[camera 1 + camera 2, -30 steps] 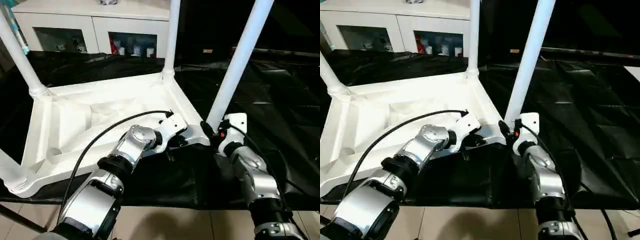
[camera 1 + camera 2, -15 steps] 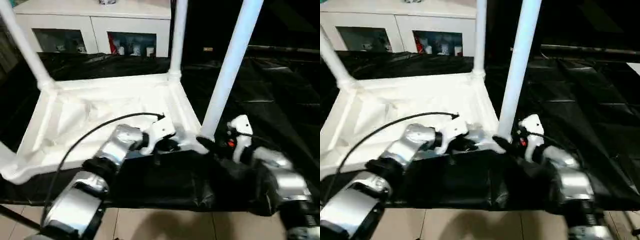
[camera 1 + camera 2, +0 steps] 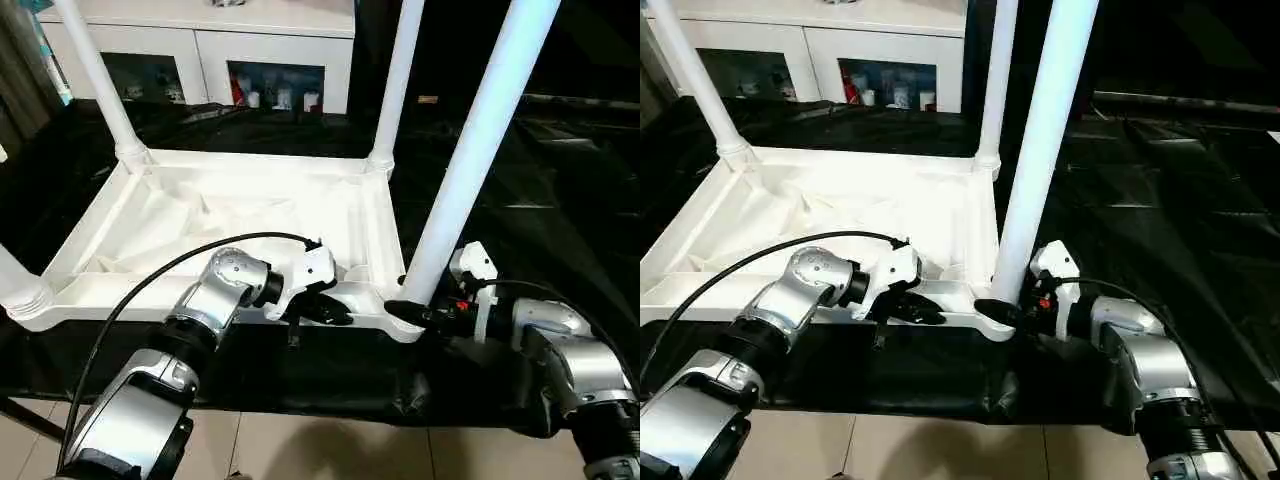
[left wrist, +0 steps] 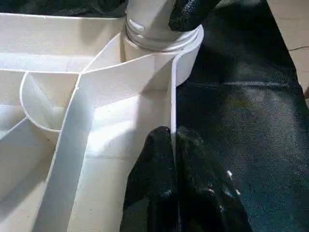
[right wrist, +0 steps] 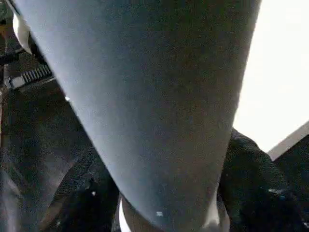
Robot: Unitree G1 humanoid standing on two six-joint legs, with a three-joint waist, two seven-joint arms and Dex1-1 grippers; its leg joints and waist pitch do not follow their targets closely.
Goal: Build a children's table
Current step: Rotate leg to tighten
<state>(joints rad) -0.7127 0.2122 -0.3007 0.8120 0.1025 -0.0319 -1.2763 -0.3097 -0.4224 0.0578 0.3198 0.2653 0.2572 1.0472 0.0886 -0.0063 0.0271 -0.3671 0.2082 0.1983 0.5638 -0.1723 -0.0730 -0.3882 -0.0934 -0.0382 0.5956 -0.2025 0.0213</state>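
Left gripper [image 4: 173, 145] pinches table [image 3: 240, 210] rim

Children's table [image 3: 250, 215] upside down on work table [image 3: 560, 190].

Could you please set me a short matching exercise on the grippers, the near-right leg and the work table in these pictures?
Things:
1. left gripper
2. right gripper
3. near-right leg
4. work table

States:
A. covered in black cloth
B. fingers on either side of a leg's base
C. upright in its corner socket
D. pinching the tabletop's thin near rim

Pairs: 1-D, 2-B, 3-C, 4-A
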